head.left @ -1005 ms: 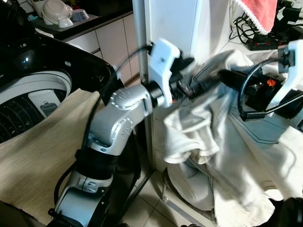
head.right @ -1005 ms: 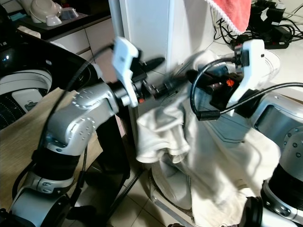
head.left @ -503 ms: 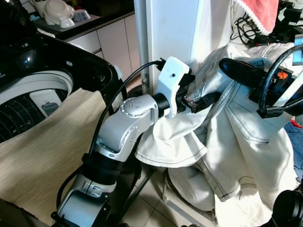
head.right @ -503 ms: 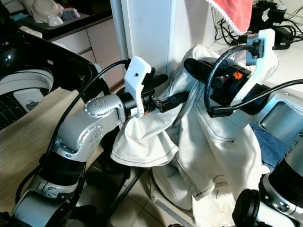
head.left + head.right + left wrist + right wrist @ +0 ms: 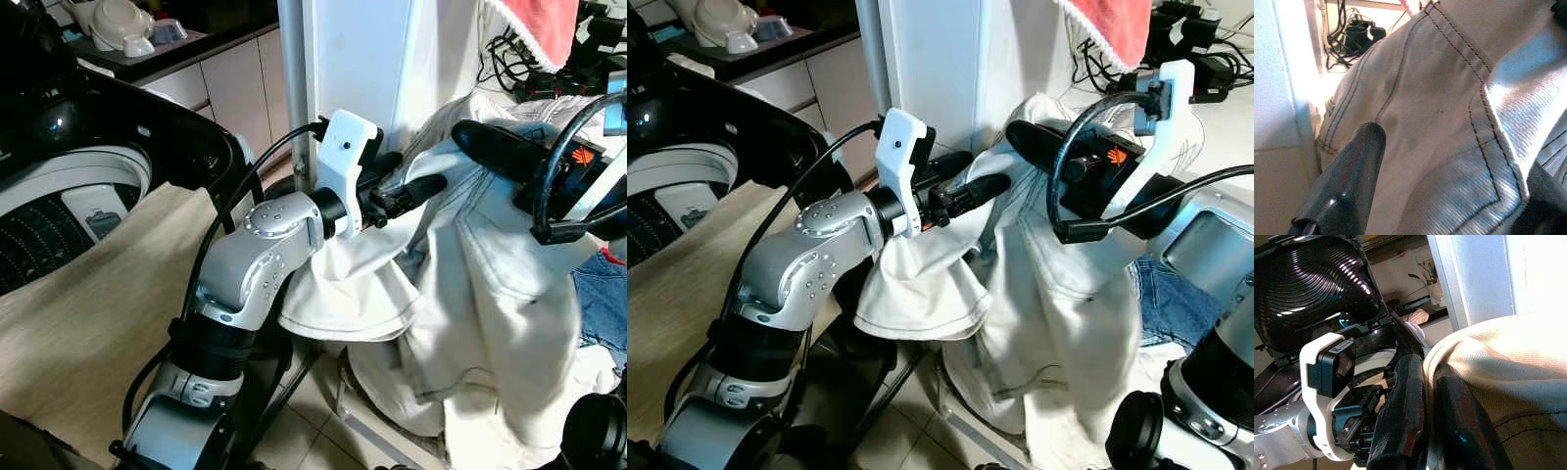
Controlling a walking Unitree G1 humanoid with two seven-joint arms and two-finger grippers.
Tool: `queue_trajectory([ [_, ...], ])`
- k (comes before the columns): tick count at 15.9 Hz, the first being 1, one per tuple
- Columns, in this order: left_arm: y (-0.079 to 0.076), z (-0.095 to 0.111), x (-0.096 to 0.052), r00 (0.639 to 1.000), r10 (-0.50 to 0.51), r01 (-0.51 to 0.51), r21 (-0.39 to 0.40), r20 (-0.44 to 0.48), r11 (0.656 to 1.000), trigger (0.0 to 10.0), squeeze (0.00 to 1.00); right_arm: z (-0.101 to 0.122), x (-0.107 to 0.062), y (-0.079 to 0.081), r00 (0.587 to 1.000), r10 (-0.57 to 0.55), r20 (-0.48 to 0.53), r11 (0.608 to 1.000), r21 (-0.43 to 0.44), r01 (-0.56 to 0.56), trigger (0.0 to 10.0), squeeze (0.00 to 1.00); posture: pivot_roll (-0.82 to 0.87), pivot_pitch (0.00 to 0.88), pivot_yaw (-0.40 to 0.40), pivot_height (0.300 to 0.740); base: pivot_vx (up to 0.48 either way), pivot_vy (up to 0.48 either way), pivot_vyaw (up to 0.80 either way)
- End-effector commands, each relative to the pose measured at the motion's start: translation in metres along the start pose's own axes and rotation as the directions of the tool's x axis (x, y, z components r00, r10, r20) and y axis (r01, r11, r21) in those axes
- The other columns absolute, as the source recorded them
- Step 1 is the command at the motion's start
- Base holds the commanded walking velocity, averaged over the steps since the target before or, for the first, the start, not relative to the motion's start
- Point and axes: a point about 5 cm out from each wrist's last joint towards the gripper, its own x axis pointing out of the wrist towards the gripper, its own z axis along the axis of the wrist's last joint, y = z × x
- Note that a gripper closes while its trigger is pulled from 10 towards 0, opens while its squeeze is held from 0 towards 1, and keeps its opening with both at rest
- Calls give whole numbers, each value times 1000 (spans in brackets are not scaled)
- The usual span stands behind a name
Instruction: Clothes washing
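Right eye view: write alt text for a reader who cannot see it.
Two silver robot arms hold up a white garment beside an open washing machine: the right pincer carries it draped, the left pincer reaches into its folds. Blue denim lies lower right.

A dark countertop (image 5: 186, 44) at the upper left carries a stack of white ceramic bowls (image 5: 118, 22) with a small white cup (image 5: 135, 45) and a greyish bowl (image 5: 165, 31) beside them. White cabinet doors (image 5: 240, 83) run beneath it. A tall white pillar (image 5: 358, 54) stands in the middle. At the upper right, a red towel with a white scalloped edge (image 5: 537, 24) hangs above a tangle of black cables and a power strip (image 5: 534, 83). Pale floor tiles (image 5: 304, 431) show below.
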Motion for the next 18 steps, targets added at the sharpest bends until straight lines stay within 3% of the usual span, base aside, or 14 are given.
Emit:
queue_trajectory([
  [1, 7, 0, -4, 999, 41, -40, 29, -15, 999, 0, 0, 3, 1, 10, 999, 48, 11, 998, -34, -48, 0, 0, -143, 0, 49, 740, 0, 0, 0],
  [4, 14, 4, -5, 996, 89, -89, 58, 6, 994, 0, 0, 2, 1, 8, 999, 39, 4, 999, -28, -39, 0, 0, -130, 0, 38, 740, 0, 0, 0],
  [10, 18, 7, -9, 995, 99, -100, 27, 33, 995, 0, 0, 1, 1, 10, 999, 42, 4, 999, -26, -42, 0, 0, -134, 0, 41, 740, 0, 0, 0],
  [11, 20, 11, -9, 991, 122, -123, 9, 61, 992, 0, 0, 1, 0, 8, 999, 33, -1, 999, -26, -33, 0, 541, -135, 0, 38, 740, 0, 0, 0],
  [12, 23, 12, -10, 988, 136, -137, 13, 70, 990, 0, 0, 1, 0, 7, 1000, 22, -1, 999, -25, -22, 10000, 1000, -134, 0, 39, 740, 0, 0, 0],
  [15, 32, 16, -14, 981, 177, -178, 15, 81, 984, 0, 0, 3, 3, 3, 1000, -7, 21, 1000, -14, 7, 10000, 1000, -123, 0, 48, 740, 0, 0, 0],
  [18, 49, 27, -26, 954, 261, -268, 30, 146, 963, 0, 0, 0, 2, 0, 999, -11, 47, 998, 54, 8, 10000, 1000, -97, 0, 56, 740, 0, 0, 0],
])
